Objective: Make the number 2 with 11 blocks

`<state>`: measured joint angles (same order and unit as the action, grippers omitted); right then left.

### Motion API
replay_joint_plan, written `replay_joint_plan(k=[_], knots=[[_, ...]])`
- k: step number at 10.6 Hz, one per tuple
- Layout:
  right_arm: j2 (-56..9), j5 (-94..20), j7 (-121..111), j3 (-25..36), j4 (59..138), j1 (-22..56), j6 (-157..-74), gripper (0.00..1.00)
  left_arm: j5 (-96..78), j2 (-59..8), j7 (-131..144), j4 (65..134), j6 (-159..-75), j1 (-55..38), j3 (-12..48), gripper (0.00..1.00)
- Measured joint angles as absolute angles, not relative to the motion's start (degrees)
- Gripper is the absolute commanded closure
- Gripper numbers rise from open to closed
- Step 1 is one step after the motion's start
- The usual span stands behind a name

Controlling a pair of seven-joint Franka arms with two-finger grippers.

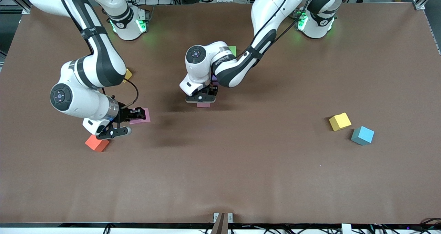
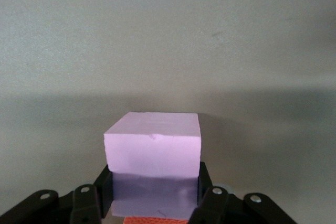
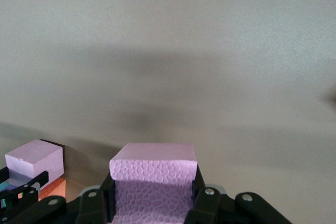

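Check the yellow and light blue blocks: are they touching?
Apart. The front view shows a strip of bare table between the yellow block and the light blue block.

No legible text or labels anywhere.

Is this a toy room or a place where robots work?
Probably a robot lab, not a toy room. Two white robot arms are bolted along one edge of a big brown table, with cables and metal frame around it. Small foam cubes, like the yellow cube and the light blue cube, look like practice pieces.
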<state>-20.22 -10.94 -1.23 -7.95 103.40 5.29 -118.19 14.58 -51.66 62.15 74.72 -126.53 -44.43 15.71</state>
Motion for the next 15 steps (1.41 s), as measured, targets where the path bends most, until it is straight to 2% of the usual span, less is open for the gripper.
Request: replay_joint_plan(k=[6,9,11,15], knots=[[-20.22,-10.83,-1.24,-7.96,103.4,5.29,-118.2,0.93,14.58,-51.93,62.15,73.73,-126.7,-45.53,15.71,0.0],[-20.31,-10.03,-2.05,-8.42,102.54,5.52,-118.25,0.93,14.58,-47.27,65.25,73.34,-125.31,-44.88,15.38,0.0],[-20.68,-8.99,-5.11,-8.89,101.37,6.72,-118.32,0.93,14.59,-41.65,66.83,73.37,-120.97,-42.52,14.71,0.0],[-22.52,-7.65,-9.95,-9.13,97.7,12.3,-118.5,0.95,14.58,-32.38,59.64,74.88,-106.59,-29.34,14.76,0.0]])
